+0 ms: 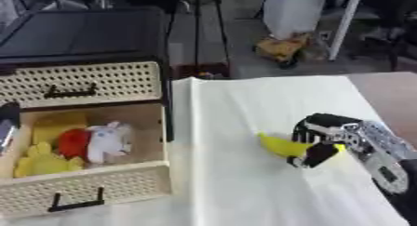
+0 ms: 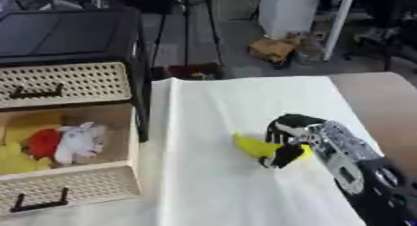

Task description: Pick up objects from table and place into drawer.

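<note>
At the far left edge of the left eye view a dark and silver shape [image 1: 7,125] shows beside the drawer, cut off by the frame; it is too little to say what it is, and the left hand cannot be made out.

The open drawer [image 1: 90,190] is pulled out from a black cabinet [image 1: 81,32], below a shut drawer [image 1: 81,83] with the same pale perforated front and black handle. Inside lie a red and white soft toy [image 1: 97,142] and yellow things [image 1: 41,162] whose shapes are hard to tell; the drawer's left part is cut off.

Right of the cabinet, a white cloth [image 1: 236,188] covers the table [image 1: 395,97], whose brown top shows bare at the right edge.

On the cloth lies a yellow object [image 2: 257,147], pointed at its left end; its middle is hidden by the right hand [image 2: 286,136], whose black fingers are curled round it in a grasp. The silver and black forearm runs off the lower right corner.

Beyond the table is a grey floor with a white column [image 1: 293,9], a yellowish-brown bundle [image 1: 281,47] at its foot, and thin stand legs, all blurred.
</note>
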